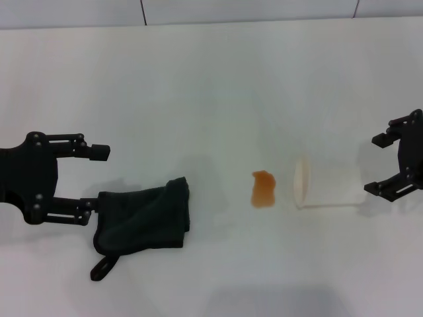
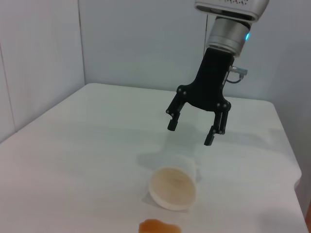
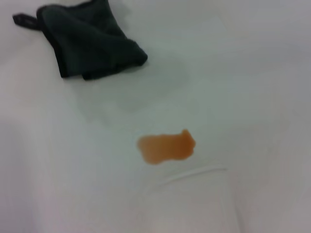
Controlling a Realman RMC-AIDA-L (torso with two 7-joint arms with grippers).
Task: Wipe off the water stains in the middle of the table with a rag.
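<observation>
Near the middle of the table (image 1: pixel 198 92), a small orange-brown water stain (image 1: pixel 263 189) lies as an irregular oblong blotch; it also appears in the right wrist view (image 3: pixel 166 146) and at the edge of the left wrist view (image 2: pixel 159 227). Just to the robot's right of the stain, apart from it, a white paper cup (image 1: pixel 327 185) lies on its side with its open mouth turned toward the stain; the left wrist view shows a pale tan tint inside the cup (image 2: pixel 173 185). To the robot's left of the stain, well apart from it, the rag (image 1: pixel 142 216) rests crumpled on the table, a dark cloth with thick folds and a small loop tab at its near corner; the right wrist view shows it (image 3: pixel 90 39) lying beyond the stain. The left hand (image 1: pixel 94 178) is at the rag's outer edge with its fingers spread wide, the nearer fingertip at the cloth's border and the farther one over bare table; whether the nearer one touches the cloth cannot be told. The right hand (image 1: pixel 380 165) hangs just past the cup's closed end, fingers spread wide and holding nothing; the left wrist view shows it (image 2: pixel 190 133) raised above the table behind the cup.
</observation>
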